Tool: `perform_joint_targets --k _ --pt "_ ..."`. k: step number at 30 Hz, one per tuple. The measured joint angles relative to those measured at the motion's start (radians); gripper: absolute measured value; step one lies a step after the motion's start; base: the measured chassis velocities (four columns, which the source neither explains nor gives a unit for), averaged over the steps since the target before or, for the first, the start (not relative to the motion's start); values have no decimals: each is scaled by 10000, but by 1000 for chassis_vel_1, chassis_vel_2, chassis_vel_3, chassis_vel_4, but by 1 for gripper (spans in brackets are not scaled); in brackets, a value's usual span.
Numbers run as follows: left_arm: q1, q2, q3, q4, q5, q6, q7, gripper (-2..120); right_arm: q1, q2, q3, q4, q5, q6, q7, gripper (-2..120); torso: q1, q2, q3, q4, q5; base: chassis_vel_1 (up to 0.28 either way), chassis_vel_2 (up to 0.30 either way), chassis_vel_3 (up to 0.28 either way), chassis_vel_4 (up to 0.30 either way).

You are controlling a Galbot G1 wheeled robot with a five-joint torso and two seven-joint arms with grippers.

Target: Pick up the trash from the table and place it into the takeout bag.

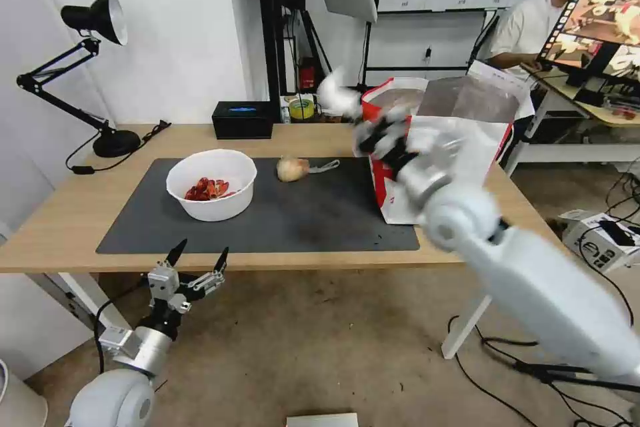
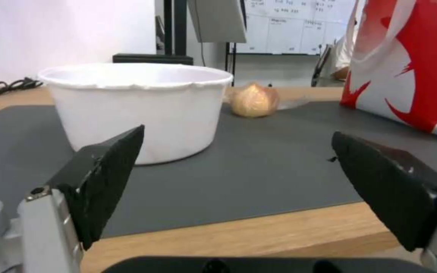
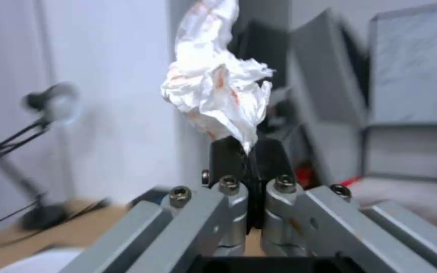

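Head view: my right end effector (image 1: 347, 107) is raised beside the near left corner of the red-and-white takeout bag (image 1: 460, 147), carrying a crumpled white tissue (image 1: 333, 95) above the tabletop (image 1: 60, 213). The bag stands open on the right end of the dark grey mat (image 1: 320, 213), foil lining showing. On the mat remain the white bowl (image 1: 212, 183) of red shellfish shells, the tan paper wad (image 1: 292, 169) and, just beside it, a small clear plastic scrap (image 1: 325, 165). My left end effector (image 1: 197, 260) waits below the near tabletop edge, fingers apart.

Left wrist view: the left fingers (image 2: 104, 178) stand wide apart with nothing between them; beyond them are the bowl (image 2: 137, 110), the wad (image 2: 254, 100) and the bag's red-printed wall (image 2: 415, 68). The print reads as a red pattern; I make out no lettering.

Right wrist view: the right end effector (image 3: 249, 151) is clamped together on the lowest tip of the red-stained tissue (image 3: 213, 87), which rises free above it.

Risk, in my judgement: the pinch takes only a thin corner, so a fast swing could pull the tissue loose short of the bag's mouth; the arm could also clip the bag's rim and tip it. The whiteboard writing behind is illegible.
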Motion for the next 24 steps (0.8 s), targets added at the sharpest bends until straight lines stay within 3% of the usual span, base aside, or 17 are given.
perform_joint_targets --k 5,15,17,18,20,24 --pt "-19 5 175 -86 58 56 -74 100 629 -694 300 -918 216 125 50 0 2 -1 1 0 1 0 0 0 0" --pt "51 -1 241 -180 66 77 -104 100 1100 -799 183 -1998 901 -543 69 0 3 -1 2 2 2 0 0 0 0" --pt "99 -12 215 -210 66 77 -104 100 1308 -800 126 -2043 1350 -1673 608 2 2 -1 3 2 0 0 0 0 0" --pt "99 -12 215 -210 66 77 -104 100 1308 -800 126 -2043 1350 -1673 608 2 2 -1 3 2 0 0 0 0 0" --pt "149 -18 174 -239 67 78 -104 100 1654 -889 88 -2030 1748 -3326 1081 14 3 -2 3 2 2 0 0 0 0" --pt "182 -17 147 -250 64 77 -101 100 2134 -1050 -65 -1960 1983 -4601 1200 27 2 -1 3 1 -1 0 0 0 0"
